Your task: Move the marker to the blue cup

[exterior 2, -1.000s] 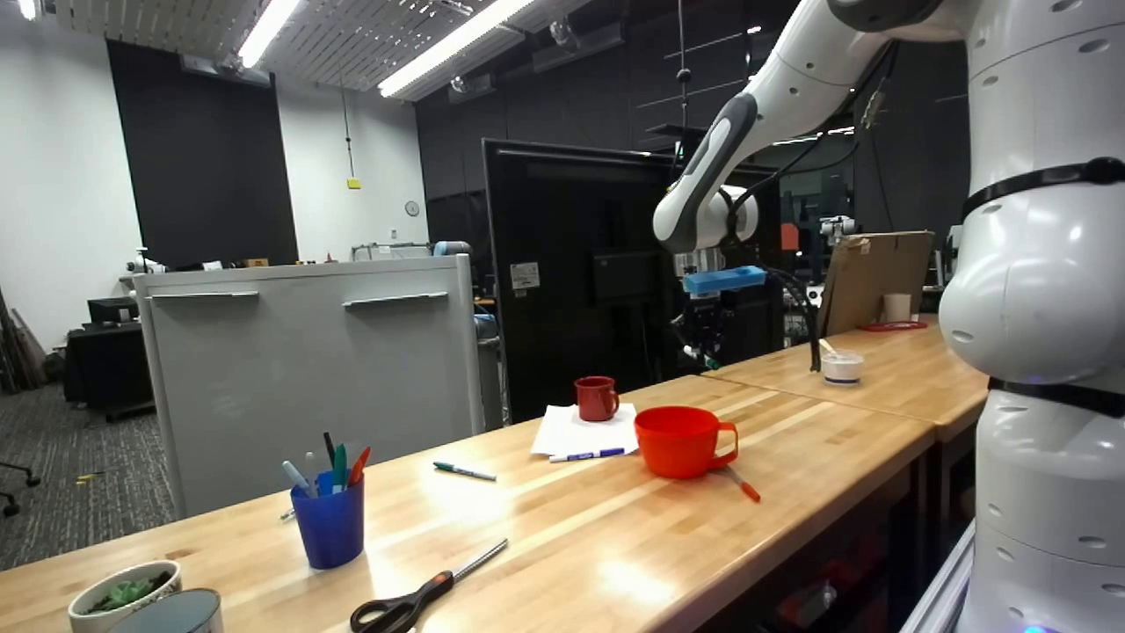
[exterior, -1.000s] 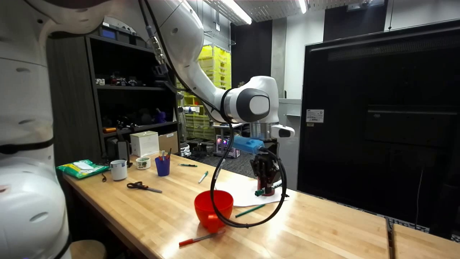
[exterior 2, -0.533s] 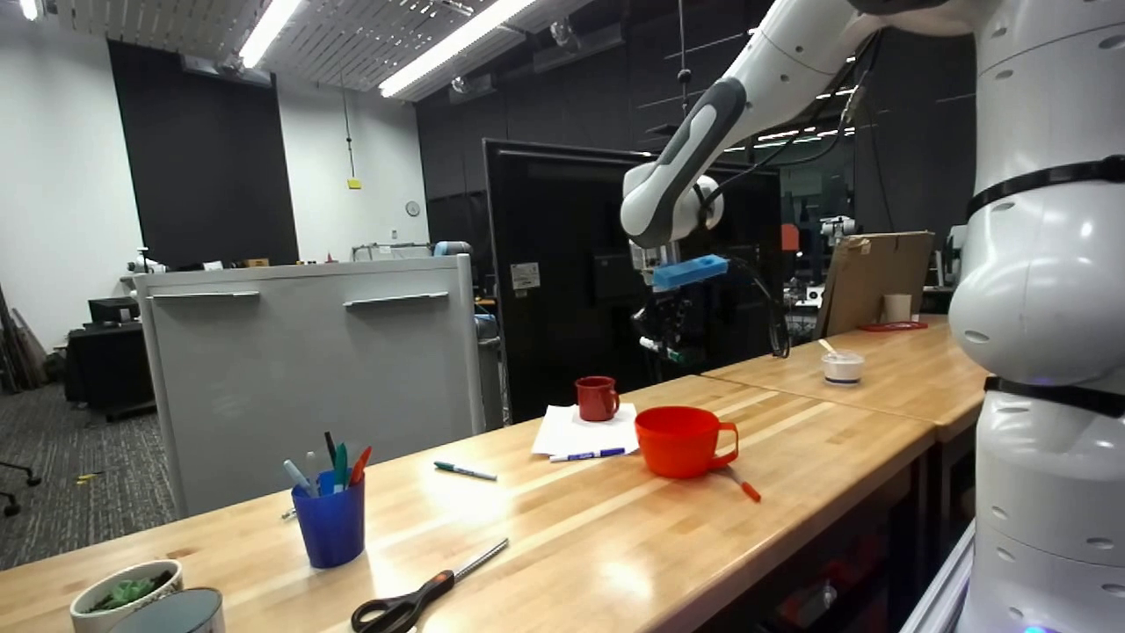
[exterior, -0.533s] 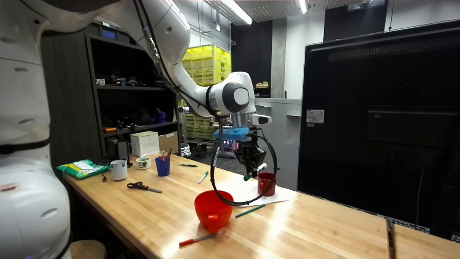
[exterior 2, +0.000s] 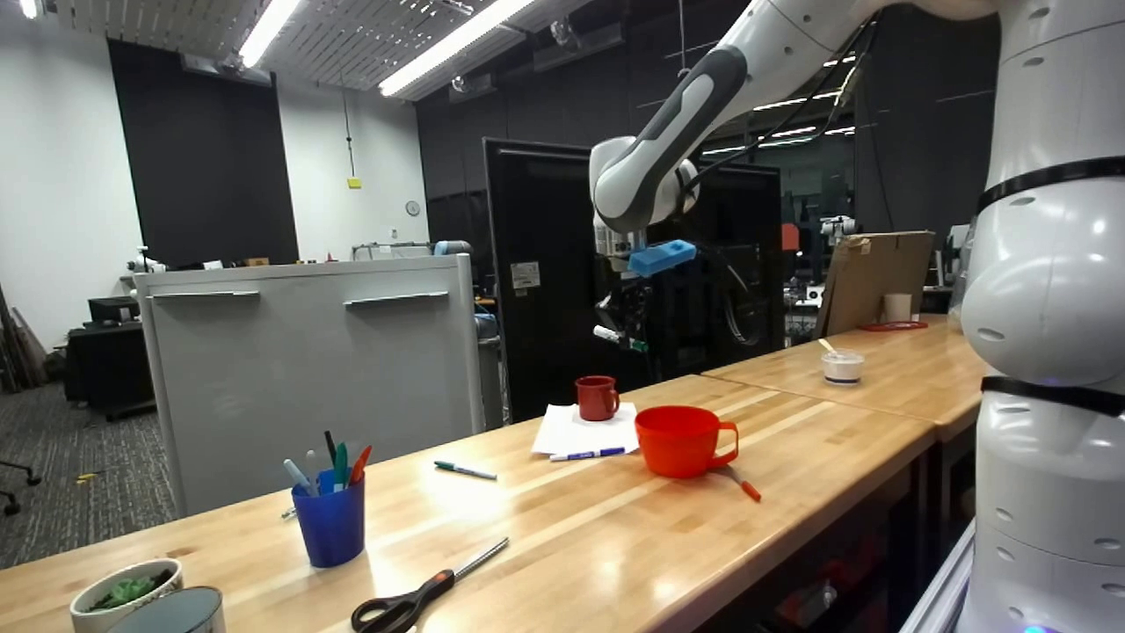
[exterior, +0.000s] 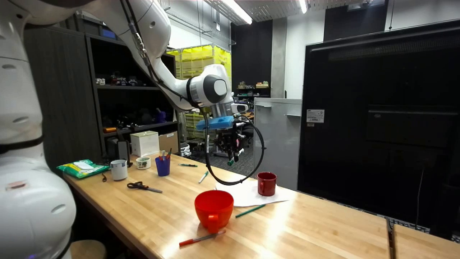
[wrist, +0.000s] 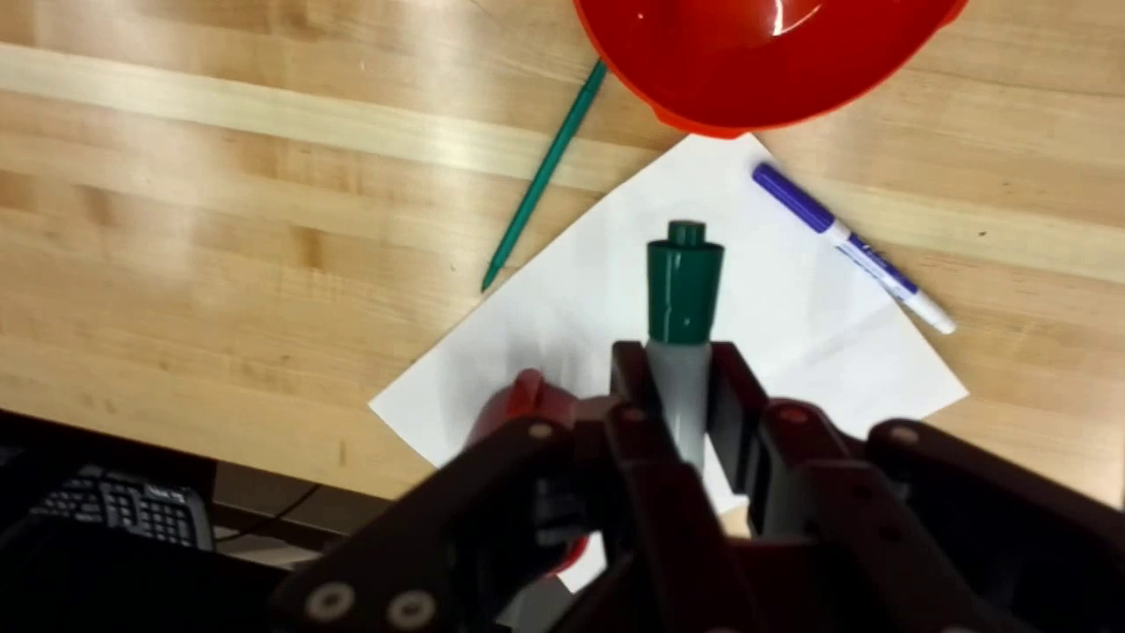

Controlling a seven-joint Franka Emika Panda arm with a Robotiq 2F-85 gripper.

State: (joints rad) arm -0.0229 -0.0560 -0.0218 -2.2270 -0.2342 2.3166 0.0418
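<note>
The claw (wrist: 682, 374) is pinching: its two dark, flat-faced fingers (wrist: 736, 397) are pressing from both sides on a short, slim marker (wrist: 685, 334) with a whitish barrel and a deep green end. From the wrist, the green part is looking smooth, appearing to widen away from the fingers, then stepping down to a narrower round stub. The barrel is reading pale grey-white where it is showing between the fingers; they are covering some of it, and any lettering is escaping me. In both exterior views the marker is slanting, green end dipping below the white one.

Marker is hanging in the air; in the wrist view the pale wooden table (wrist: 264, 290) and a sheet of white paper (wrist: 562, 308) are showing beneath it, the paper lying near the table's long edge facing the grey cabinet (exterior 2: 308, 387). A small, round, dark blue cup (exterior 2: 330, 532) is standing upright on the table, well apart from the marker, and is holding a cluster of coloured pens (exterior 2: 340, 462).

Around the paper: a dark red mug (exterior 2: 597, 400) is standing on it; a purple-and-white felt pen (wrist: 852, 246) is lying across its edge; a thin dark green stick (wrist: 545, 176) is lying just beside it; a wide, handled, orange-red bowl (exterior 2: 677, 448) is standing by its corner, toward the opposite long edge. One more green-ended pen (exterior 2: 465, 470) is lying between paper and cup.
</note>
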